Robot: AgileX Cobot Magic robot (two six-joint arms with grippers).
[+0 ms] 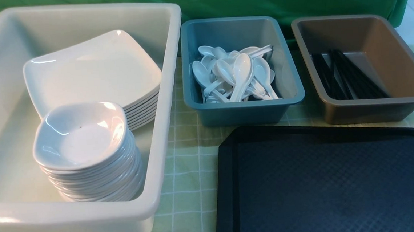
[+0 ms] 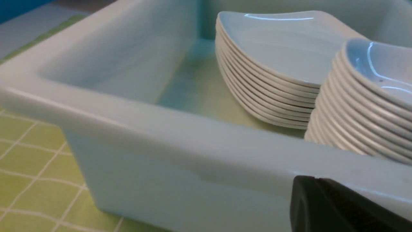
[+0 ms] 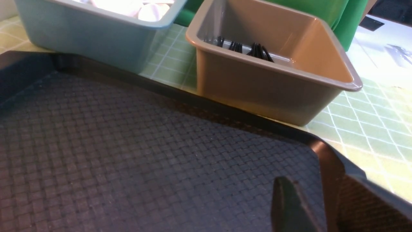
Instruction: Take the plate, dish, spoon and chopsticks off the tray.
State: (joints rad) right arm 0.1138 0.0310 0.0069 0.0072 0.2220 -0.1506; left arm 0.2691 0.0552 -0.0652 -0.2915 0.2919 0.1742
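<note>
Front view: big black rectangular textured plastic tray (image 1: 328, 180) on green checked desk (image 1: 186, 190), bare. Large glossy white squarish plates (image 1: 94, 71) stacked in white plastic tub (image 1: 90, 218); white soup spoons (image 1: 233, 77) in blue bin (image 1: 245, 109); black chopsticks (image 1: 346, 75) in grey-brown tub (image 1: 374, 109). No arms seen here.

Left wrist view: left end effector (image 2: 338, 209) low beside white tub's wall, closed, holding nothing.

Right wrist view: right end effector (image 3: 318, 206) low over tray's corner, fingers apart, empty.
</note>
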